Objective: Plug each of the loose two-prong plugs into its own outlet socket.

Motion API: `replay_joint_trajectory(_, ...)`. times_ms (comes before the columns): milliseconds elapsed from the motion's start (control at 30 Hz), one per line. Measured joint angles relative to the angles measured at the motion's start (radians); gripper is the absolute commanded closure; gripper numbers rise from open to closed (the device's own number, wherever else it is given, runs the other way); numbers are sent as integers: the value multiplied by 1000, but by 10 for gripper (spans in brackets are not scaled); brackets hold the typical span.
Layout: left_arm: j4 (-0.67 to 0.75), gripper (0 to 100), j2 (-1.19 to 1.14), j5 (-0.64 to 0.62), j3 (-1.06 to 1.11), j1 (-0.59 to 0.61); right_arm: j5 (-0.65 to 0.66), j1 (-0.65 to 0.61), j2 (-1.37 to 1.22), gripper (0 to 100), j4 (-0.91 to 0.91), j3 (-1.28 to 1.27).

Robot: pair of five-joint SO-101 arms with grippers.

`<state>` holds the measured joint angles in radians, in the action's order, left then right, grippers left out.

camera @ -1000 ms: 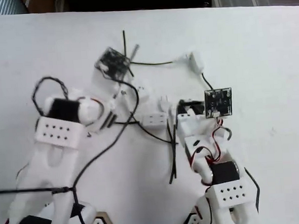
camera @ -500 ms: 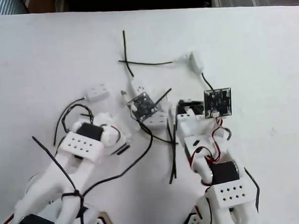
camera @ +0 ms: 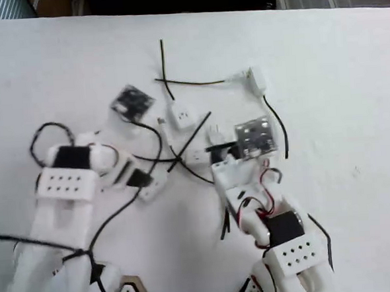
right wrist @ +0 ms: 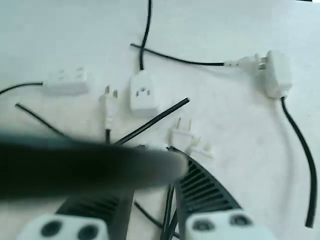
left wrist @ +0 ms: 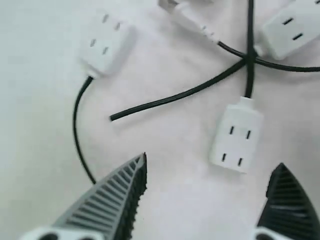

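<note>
Several white socket blocks on black cords lie mid-table. One socket block (left wrist: 236, 137) sits just ahead of my open left gripper (left wrist: 212, 161), between its fingertips but untouched; two more socket blocks (left wrist: 103, 42) (left wrist: 290, 30) lie farther off. From above, the left gripper (camera: 143, 180) is beside a socket block (camera: 156, 186). My right gripper (camera: 215, 151) is open at the cable tangle, one finger (right wrist: 200, 185) right behind a loose white two-prong plug (right wrist: 182, 132). Another two-prong plug (right wrist: 107, 100) lies next to a socket block (right wrist: 141, 92).
A white socket block with a two-prong plug already in it lies at the back right. Loose black cords (camera: 181, 143) cross between the two arms. The table (camera: 336, 78) is open white surface to the right and at the back.
The left arm swung in toward the centre, then back left, and socket blocks shifted with it. The right arm moved left toward the plugs.
</note>
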<state>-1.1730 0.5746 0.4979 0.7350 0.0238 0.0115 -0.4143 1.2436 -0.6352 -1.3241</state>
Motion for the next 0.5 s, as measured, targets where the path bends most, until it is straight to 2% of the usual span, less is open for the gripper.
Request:
replay_joint_trajectory(233, -2, 631, 305, 0, 155, 176, 64, -255, -11, 981, -81, 60)
replay_joint_trajectory(500, 86, 631, 577, -106, 434, 331, 69, -353, -351, 981, -98, 264)
